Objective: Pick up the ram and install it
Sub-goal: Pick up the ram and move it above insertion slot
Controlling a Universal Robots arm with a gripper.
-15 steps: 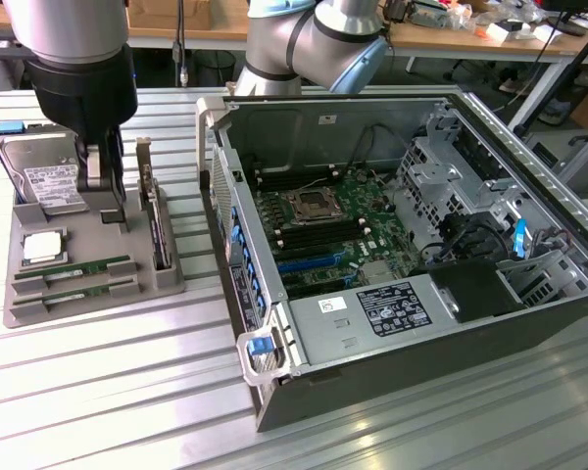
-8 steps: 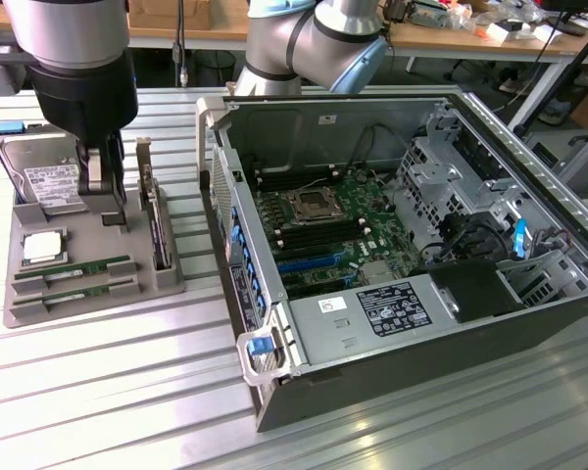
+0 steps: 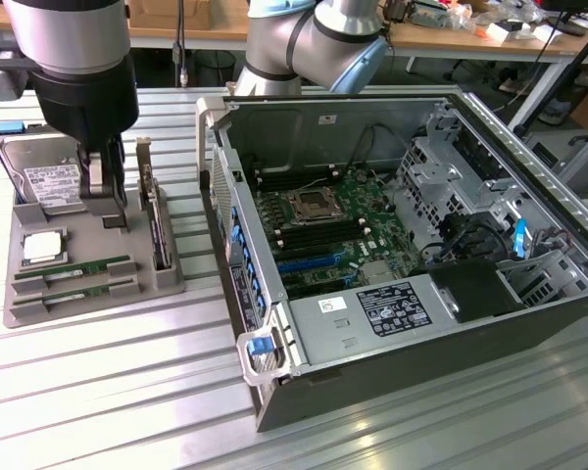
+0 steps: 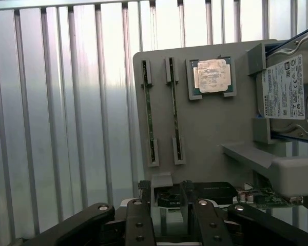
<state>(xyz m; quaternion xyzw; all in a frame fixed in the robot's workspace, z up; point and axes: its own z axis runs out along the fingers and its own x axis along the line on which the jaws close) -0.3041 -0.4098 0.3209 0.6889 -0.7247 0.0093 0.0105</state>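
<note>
Hand (image 3: pixel 108 191) hangs over the grey parts tray (image 3: pixel 98 304), at the end where the hard drive (image 3: pixel 49 176) sits. Its fingers stand only partly open and there is nothing between them. In the wrist view the hand (image 4: pixel 168 205) frames the tray (image 4: pixel 215 133) from above.

The ram (image 3: pixel 73 266) is not under me. It lies on edge in its holder at the tray's other end, just beside the processor chip (image 3: pixel 41 247), with a second stick (image 3: pixel 73 288) parallel to it. From the wrist I read the same pair: the ram (image 4: pixel 175 115) next to the chip (image 4: pixel 211 76), and the second stick (image 4: pixel 150 115) on the outer side.

For a clean pick, I judge the fingers should straddle the stick across its thin faces, mid-length, clear of the end clips.

Room is tight. The neighbouring stick is close, and the expansion card (image 3: pixel 155 220) stands upright on the exterior view's right. The slatted tabletop (image 3: pixel 127 392) around the tray is open, and the computer case (image 3: pixel 529 323) lies well apart with its side off and the motherboard (image 3: pixel 353 245) exposed.
</note>
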